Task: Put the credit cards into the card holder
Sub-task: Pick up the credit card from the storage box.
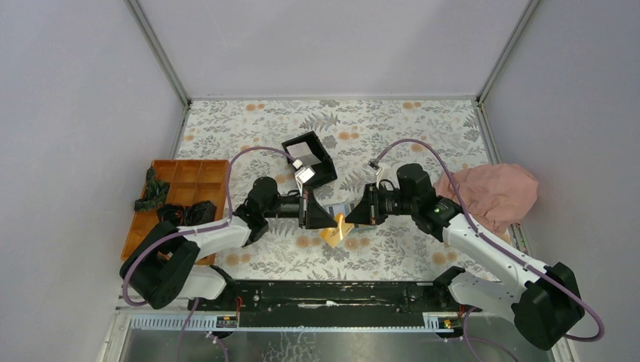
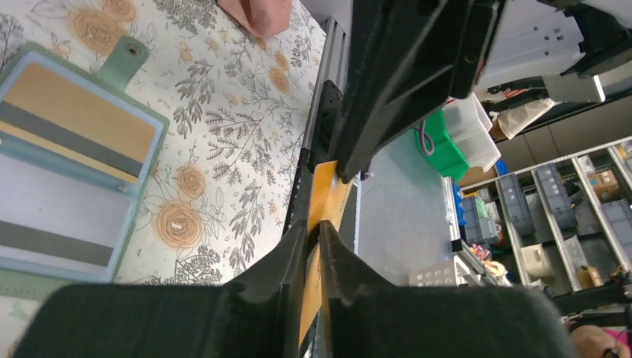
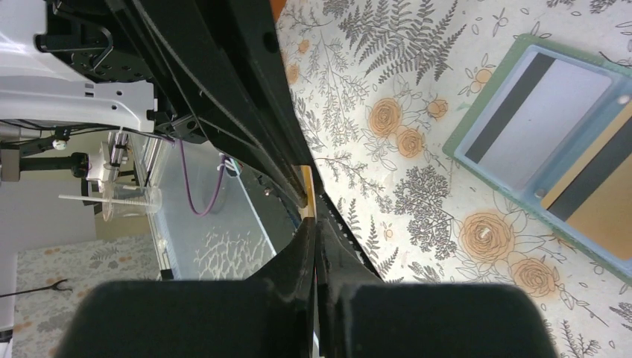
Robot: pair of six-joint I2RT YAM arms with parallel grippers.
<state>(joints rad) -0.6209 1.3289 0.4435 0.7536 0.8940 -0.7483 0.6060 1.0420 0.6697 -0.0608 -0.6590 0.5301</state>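
The left tool and the right tool meet tip to tip above the middle of the desk, nearer its front edge. Each is pinched closed on an opposite end of one gold card, held in the air. Beneath them the card holder lies open on the desk. A grey striped card and a second gold card show on its blue inside faces.
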